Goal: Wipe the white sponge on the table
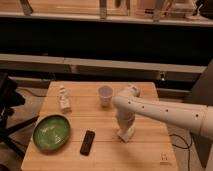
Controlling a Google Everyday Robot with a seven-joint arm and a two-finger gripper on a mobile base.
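Note:
My gripper (125, 131) points straight down at the right middle of the light wooden table (150, 155). It is shut on the white sponge (126, 135), a small off-white block that shows at its tip and rests on the tabletop. My white arm (165, 112) reaches in from the right edge of the view and bends down over the sponge. Most of the sponge is hidden by the gripper.
A white paper cup (105, 95) stands just behind and left of the gripper. A black remote (87, 142) lies at the front, a green bowl (51, 132) at the front left, a small white bottle-like figure (63, 99) at the back left. A dark chair (10, 107) stands left of the table.

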